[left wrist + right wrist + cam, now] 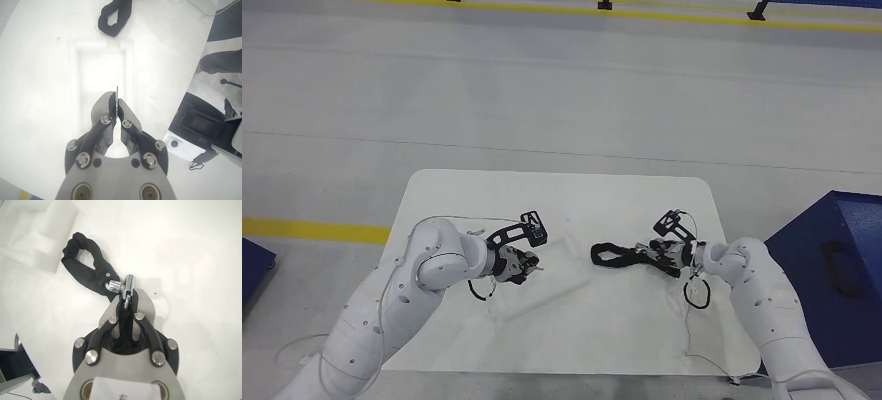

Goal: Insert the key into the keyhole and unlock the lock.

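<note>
The left pincer (117, 106) is clenched on the key (117, 94). The key is a thin flat blade held edge-on between the pads, with its tip sticking out a little past the fingertips. The right pincer (128, 301) is clenched on the lock (130, 283), grasping it at the shackle end so that the chromed barrel stands clear beyond the fingertips. The lock's black-sleeved chain (83, 256) trails away from it over the desk (572, 195).

The step in hand looks to be adjusting the right pincer's grip on the lock; still to come is bringing the key to the keyhole, which I cannot make out on the barrel. To do it well:
- The right arm should hold the barrel firm, with its open end turned toward the key.
- The left arm should line the blade up with the barrel's axis and with the slot's angle.
- It should go in straight and slowly, since so short a grip may let the key pivot.
- It should turn the key only once it is fully seated.

The lock sits toward the desk's right edge, well apart from the left pincer, which hangs over the left half of the desk. The chain's loop lies between them, ahead of the key's tip.
</note>
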You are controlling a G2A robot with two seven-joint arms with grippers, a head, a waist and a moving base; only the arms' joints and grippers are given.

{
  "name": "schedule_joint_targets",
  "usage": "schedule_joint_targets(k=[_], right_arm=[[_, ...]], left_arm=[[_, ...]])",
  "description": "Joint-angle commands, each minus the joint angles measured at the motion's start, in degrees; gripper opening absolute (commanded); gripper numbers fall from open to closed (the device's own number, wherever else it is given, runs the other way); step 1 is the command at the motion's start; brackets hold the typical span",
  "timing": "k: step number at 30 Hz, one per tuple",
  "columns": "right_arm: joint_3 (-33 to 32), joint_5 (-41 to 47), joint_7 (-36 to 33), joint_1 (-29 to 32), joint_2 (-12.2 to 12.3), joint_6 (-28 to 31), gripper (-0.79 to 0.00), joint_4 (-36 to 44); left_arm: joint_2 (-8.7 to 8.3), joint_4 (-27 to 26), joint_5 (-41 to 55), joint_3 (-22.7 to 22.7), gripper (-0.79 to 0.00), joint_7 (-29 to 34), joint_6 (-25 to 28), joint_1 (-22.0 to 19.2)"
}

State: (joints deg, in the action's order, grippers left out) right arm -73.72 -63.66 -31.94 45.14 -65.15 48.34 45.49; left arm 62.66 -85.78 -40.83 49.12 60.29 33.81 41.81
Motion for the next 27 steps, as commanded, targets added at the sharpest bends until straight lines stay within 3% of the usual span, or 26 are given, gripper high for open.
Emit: schedule_joint_targets(k=[1, 11, 12, 13, 14, 18, 21, 22, 23, 27], right_arm=[[-0.10, 0.20, -0.13, 1.00, 0.17, -0.95, -0.785, 1.15], [2.62, 1.36, -6.18, 1.31, -0.38, -8.85, -0.785, 2.62], [3.02, 1.51, -6.79, 1.03, -0.50, -9.47, -0.754, 2.44], [3.35, 1.82, -7.18, 0.82, -0.61, -9.88, -0.594, 2.21], [3.63, 2.43, -7.65, 0.62, -0.73, -10.11, -0.496, 1.90], [4.80, 3.37, -8.86, -0.32, -1.06, -10.45, -0.468, 1.14], [5.74, 3.02, -8.84, -0.79, -1.29, -11.90, -0.486, 0.79], [6.03, 2.99, -8.75, -0.93, -1.38, -12.37, -0.588, 0.62], [6.39, 2.72, -8.65, -1.08, -1.47, -12.89, -0.785, 0.53], [7.65, 2.20, -7.92, -1.28, -1.82, -14.21, -0.785, 0.26]], left_arm=[[0.00, 0.00, 0.00, 0.00, -0.785, 0.00, 0.00, 0.00], [0.00, 0.00, 0.00, 0.00, -0.785, 0.00, 0.00, 0.00], [0.00, 0.00, 0.00, 0.00, -0.785, 0.00, 0.00, 0.00], [0.00, 0.00, 0.00, 0.00, -0.785, 0.00, 0.00, 0.00], [0.00, 0.00, 0.00, 0.00, -0.785, 0.00, 0.00, 0.00], [0.00, 0.00, 0.00, 0.00, -0.785, 0.00, 0.00, 0.00], [0.00, 0.00, 0.00, 0.00, -0.785, 0.00, 0.00, 0.00], [0.00, 0.00, 0.00, 0.00, -0.785, 0.00, 0.00, 0.00], [0.00, 0.00, 0.00, 0.00, -0.785, 0.00, 0.00, 0.00], [0.00, 0.00, 0.00, 0.00, -0.785, 0.00, 0.00, 0.00]])
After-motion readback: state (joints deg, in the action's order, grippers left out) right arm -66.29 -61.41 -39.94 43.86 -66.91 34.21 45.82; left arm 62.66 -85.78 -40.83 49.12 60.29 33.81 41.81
